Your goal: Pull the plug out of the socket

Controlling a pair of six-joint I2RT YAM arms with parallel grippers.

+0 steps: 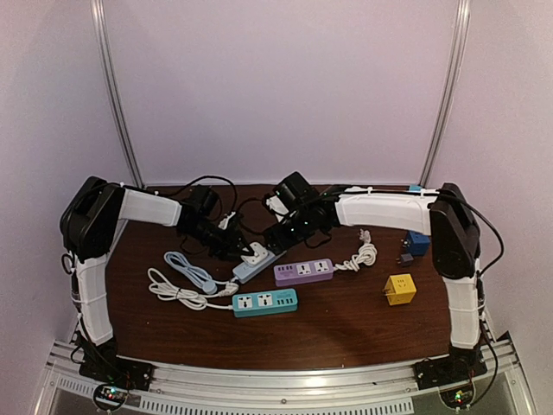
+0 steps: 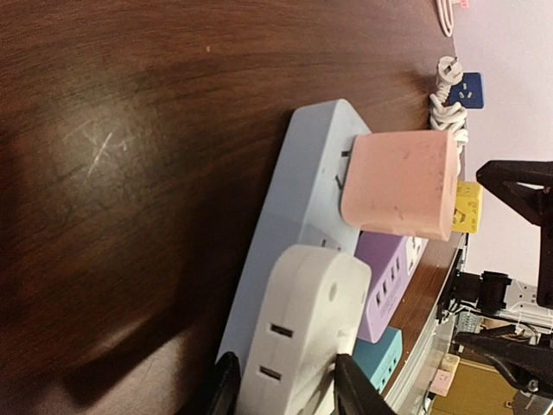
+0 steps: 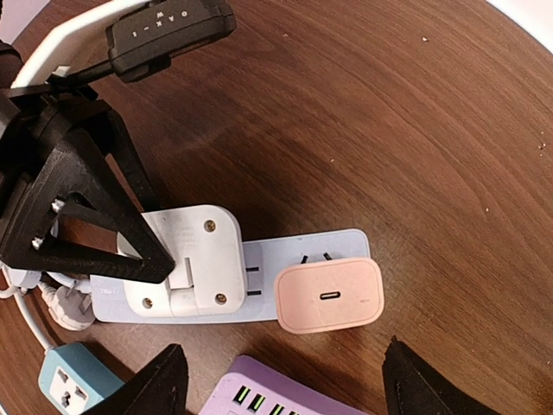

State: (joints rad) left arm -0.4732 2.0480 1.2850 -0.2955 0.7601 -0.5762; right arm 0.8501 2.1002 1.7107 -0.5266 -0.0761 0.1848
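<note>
A light blue power strip (image 1: 246, 270) lies mid-table. A pink charger plug (image 3: 329, 296) sits in its end socket with its prongs partly showing; it also shows in the left wrist view (image 2: 402, 183). A white adapter (image 2: 307, 320) is plugged in next to it. My left gripper (image 2: 289, 393) is shut on the white adapter, one finger on each side; in the top view the left gripper (image 1: 238, 246) is at the strip's left. My right gripper (image 3: 285, 389) is open, hovering above the strip with the pink plug just beyond the gap between its fingers.
A purple power strip (image 1: 303, 271) lies right beside the blue one, and a teal strip (image 1: 264, 303) is nearer the front. White cables (image 1: 186, 290) are coiled at the left. A yellow cube adapter (image 1: 399, 289) and a blue adapter (image 1: 418, 242) sit at the right.
</note>
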